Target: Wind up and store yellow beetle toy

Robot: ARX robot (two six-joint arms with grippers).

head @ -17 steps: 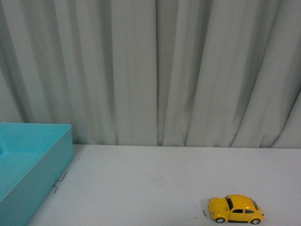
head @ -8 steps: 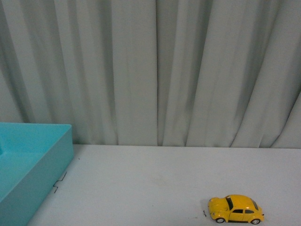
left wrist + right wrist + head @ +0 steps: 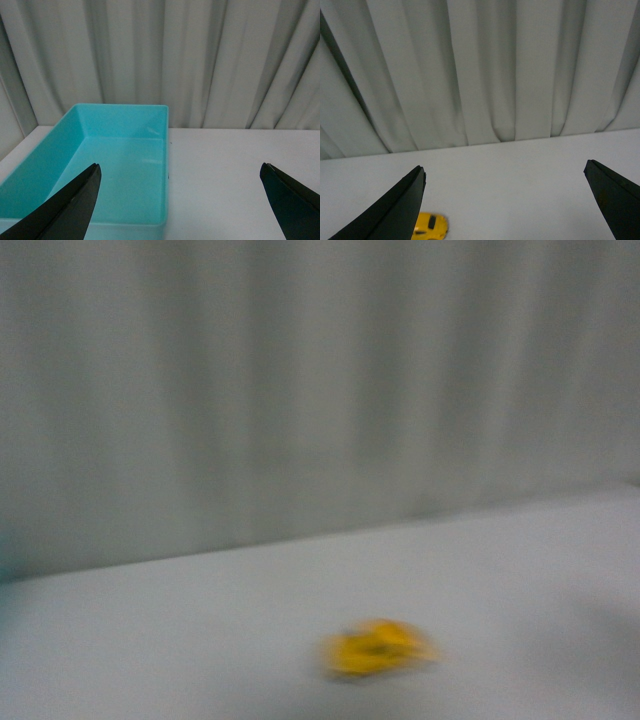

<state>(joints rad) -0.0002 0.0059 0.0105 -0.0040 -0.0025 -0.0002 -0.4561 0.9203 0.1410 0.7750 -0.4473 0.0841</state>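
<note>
Here, my left gripper (image 3: 180, 167) hangs released, its two dark fingers (image 3: 70, 207) spread wide with nothing between them, above the white table (image 3: 240, 165). My right gripper (image 3: 505, 166) is likewise spread wide and holds nothing, its dark fingers (image 3: 395, 210) framing a bare stretch of the same tabletop. The yellow beetle toy (image 3: 430, 226) stands on the table ahead of the right gripper, just beside one of its fingers and apart from it, cut off in part by the edge of the right wrist view; a dark window shows on its glossy yellow body. The front view is badly smeared with blur, and there the toy (image 3: 378, 648) reads only as a yellow blotch on the pale table surface, near the front edge and a little right of centre; I cannot make out its wheels or which way it points. In the left wrist view a turquoise bin (image 3: 120, 122), rectangular and open at the top, sits on the table with its far end close to the backdrop, and one finger of the left gripper overlaps its near corner in the picture. A pleated grey curtain (image 3: 210, 60) hangs behind the table across all three views. The toy and the bin share only the front view, where just a blurred sliver of the bin shows at the left edge, so I cannot tell how far apart they lie.
</note>
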